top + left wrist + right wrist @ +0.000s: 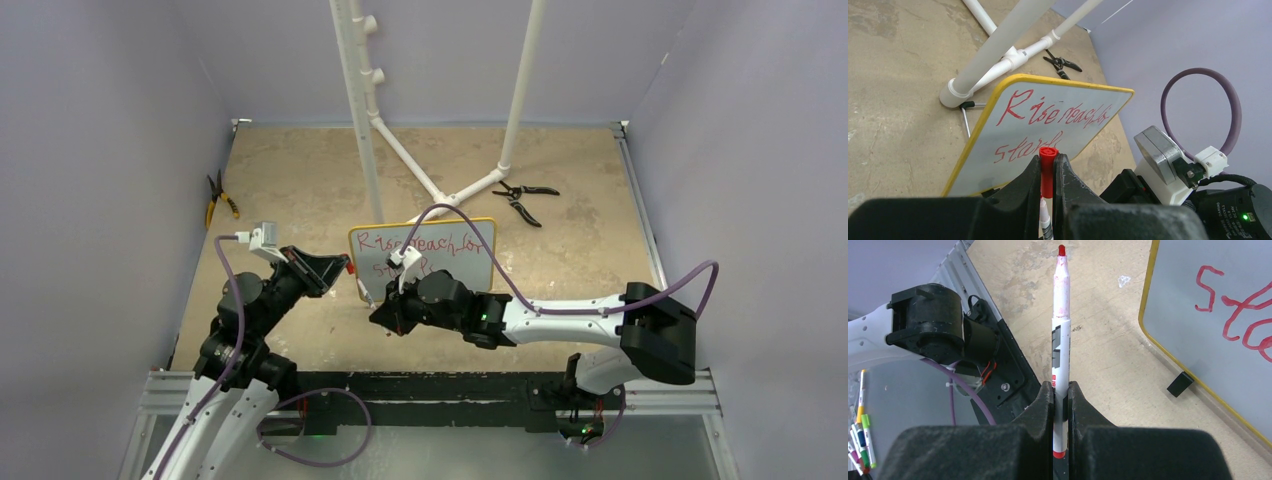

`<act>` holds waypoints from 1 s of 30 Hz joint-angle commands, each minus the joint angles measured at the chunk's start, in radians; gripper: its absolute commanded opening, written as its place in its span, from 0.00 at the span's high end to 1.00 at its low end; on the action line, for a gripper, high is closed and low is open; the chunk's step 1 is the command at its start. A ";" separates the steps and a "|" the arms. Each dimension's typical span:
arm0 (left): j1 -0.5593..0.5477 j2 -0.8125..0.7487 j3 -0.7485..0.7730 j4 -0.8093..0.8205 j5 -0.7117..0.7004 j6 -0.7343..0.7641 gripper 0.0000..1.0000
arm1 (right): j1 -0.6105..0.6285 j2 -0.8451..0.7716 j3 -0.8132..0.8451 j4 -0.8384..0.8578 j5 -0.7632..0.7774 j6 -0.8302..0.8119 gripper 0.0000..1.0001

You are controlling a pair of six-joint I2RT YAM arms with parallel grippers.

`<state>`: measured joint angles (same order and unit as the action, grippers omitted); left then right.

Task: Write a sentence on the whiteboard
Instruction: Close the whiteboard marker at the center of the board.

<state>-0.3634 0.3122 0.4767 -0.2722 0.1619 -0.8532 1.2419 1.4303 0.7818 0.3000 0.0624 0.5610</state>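
Observation:
The whiteboard (470,268) stands mid-table, leaning on its black feet, with a yellow frame. The sentence (425,243) runs across it in red script on two lines, clearest in the left wrist view (1053,112); the right wrist view shows only the start of the lower line (1233,315). My left gripper (1048,159) is shut on a red marker cap (1048,167), just left of the board. My right gripper (1061,387) is shut on the white marker barrel (1060,325). Its bare red tip (1062,250) points away from the board, toward the left gripper (340,268).
A white pipe stand (365,110) rises just behind the board. Black pliers (522,197) lie at the back right and yellow-handled pliers (218,200) by the left wall. Several spare markers (860,440) lie beside the arm bases. Lilac walls close in three sides.

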 commanded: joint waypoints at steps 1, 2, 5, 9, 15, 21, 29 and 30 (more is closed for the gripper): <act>-0.005 0.007 -0.004 0.013 0.019 0.012 1.00 | 0.004 -0.024 0.036 0.027 0.023 0.001 1.00; -0.005 0.008 -0.006 0.013 0.019 0.010 1.00 | 0.004 -0.026 0.036 0.029 0.025 -0.001 1.00; -0.005 0.012 -0.008 0.013 0.019 0.011 1.00 | 0.004 -0.031 0.033 0.036 0.027 -0.004 1.00; -0.004 0.019 -0.010 0.019 0.028 0.011 1.00 | 0.005 -0.025 0.040 0.039 0.026 -0.008 1.00; -0.005 0.016 -0.013 0.009 0.026 0.010 1.00 | 0.005 -0.030 0.042 0.040 0.036 -0.009 1.00; -0.005 0.016 -0.017 0.007 0.025 0.008 1.00 | 0.005 -0.034 0.039 0.048 0.033 -0.012 1.00; -0.005 0.017 -0.017 0.011 0.025 0.003 1.00 | 0.008 -0.031 0.039 0.052 0.025 -0.016 1.00; -0.005 0.019 -0.017 0.013 0.027 0.001 1.00 | 0.008 -0.031 0.040 0.051 0.028 -0.016 1.00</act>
<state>-0.3634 0.3279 0.4603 -0.2779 0.1757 -0.8536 1.2438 1.4303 0.7818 0.3077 0.0696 0.5571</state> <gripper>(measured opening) 0.069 0.053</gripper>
